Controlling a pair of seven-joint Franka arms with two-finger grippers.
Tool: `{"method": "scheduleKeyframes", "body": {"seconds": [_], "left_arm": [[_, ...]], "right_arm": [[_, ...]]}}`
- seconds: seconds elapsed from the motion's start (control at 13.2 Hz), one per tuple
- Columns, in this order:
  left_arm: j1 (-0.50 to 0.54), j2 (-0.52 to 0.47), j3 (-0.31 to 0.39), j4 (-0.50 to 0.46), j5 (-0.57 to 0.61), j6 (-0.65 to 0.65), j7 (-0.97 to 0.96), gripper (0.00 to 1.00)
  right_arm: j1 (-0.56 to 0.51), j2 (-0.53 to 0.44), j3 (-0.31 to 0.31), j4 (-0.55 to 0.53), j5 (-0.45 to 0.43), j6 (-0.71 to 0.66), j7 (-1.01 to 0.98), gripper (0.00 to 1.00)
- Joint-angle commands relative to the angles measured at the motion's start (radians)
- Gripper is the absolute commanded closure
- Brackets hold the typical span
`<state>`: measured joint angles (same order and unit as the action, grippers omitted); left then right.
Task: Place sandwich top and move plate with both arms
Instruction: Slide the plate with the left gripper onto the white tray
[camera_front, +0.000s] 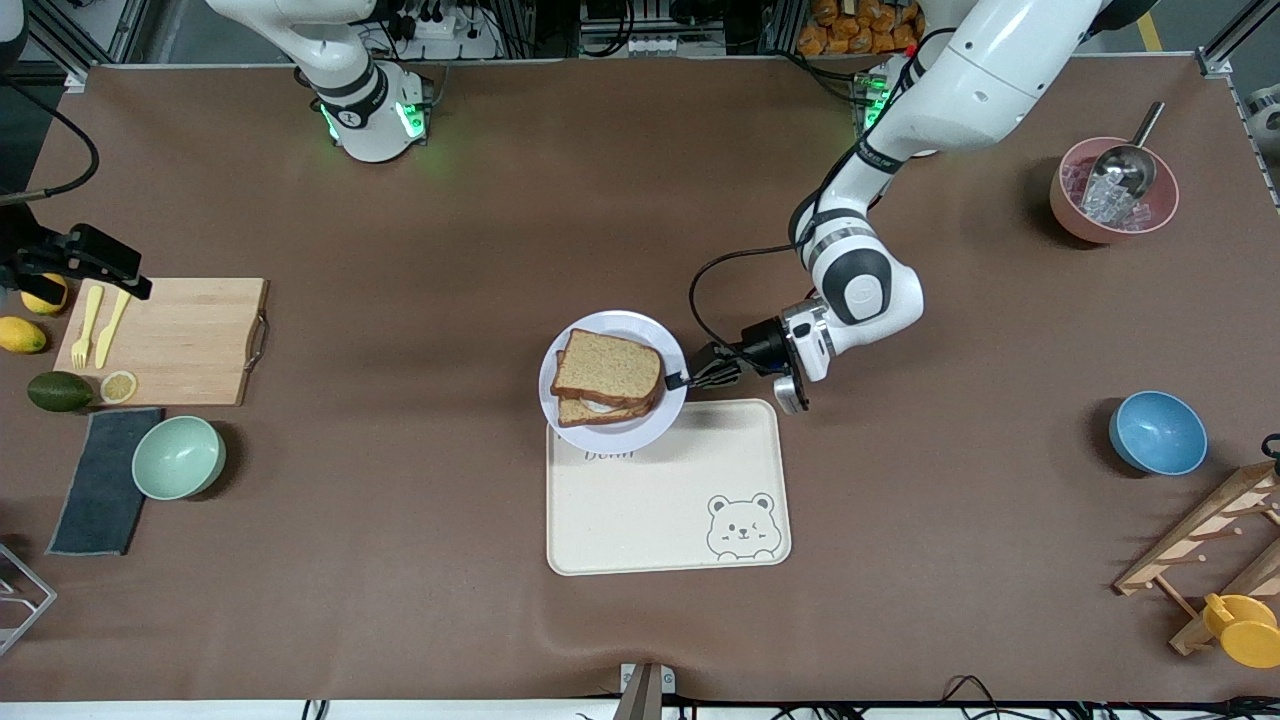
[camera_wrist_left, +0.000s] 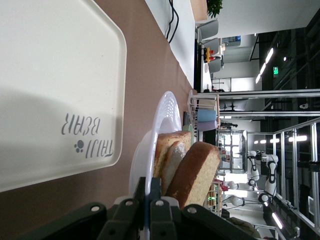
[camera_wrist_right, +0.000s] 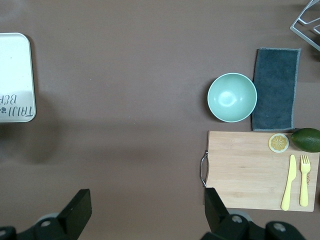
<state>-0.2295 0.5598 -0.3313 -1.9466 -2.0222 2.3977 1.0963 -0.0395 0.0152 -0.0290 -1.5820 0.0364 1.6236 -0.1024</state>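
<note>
Lavender-white, your plate (camera_front: 563, 419) overlaps the tray (camera_front: 668, 500), hiding print; sandwich top (camera_front: 608, 367) lies stacked on it. Left gripper (camera_front: 678, 380) pinches the rim; right gripper (camera_wrist_right: 145, 207) waits wide, empty.

One plate (camera_front: 570, 345) sits right at the left gripper (camera_front: 682, 380), whose fingers pinch its rim, and it carries two bread slices: one sandwich top (camera_front: 610, 368) and one lower slice (camera_front: 585, 411) under it. One cream tray (camera_front: 668, 505) lies just beside that claw. Three bowls out here: one pink bowl (camera_front: 1070, 215) and one blue bowl (camera_front: 1158, 432) well away from the claw, and one green bowl (camera_wrist_right: 232, 97) below the right gripper (camera_wrist_right: 145, 210), spread wide. Also below it: one cutting board (camera_wrist_right: 245, 167), one knife (camera_wrist_right: 288, 182), one fork (camera_wrist_right: 304, 180), one lemon slice (camera_wrist_right: 278, 143) and one grey cloth (camera_wrist_right: 276, 89).
</note>
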Motion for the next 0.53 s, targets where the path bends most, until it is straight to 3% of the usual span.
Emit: {"method": "scheduleKeyframes", "body": {"seconds": [0.0, 0.46], "left_arm": [[0.015, -0.035, -0.006, 0.001, -0.033, 0.009, -0.030, 1.00], [0.064, -0.021, 0.000, 0.078, -0.018, 0.017, -0.118, 1.00]], "right_arm": [[-0.008, 0.009, 0.009, 0.020, -0.016, -0.016, 0.016, 0.00], [-0.010, 0.009, 0.008, 0.020, -0.016, -0.016, 0.016, 0.00]]}}
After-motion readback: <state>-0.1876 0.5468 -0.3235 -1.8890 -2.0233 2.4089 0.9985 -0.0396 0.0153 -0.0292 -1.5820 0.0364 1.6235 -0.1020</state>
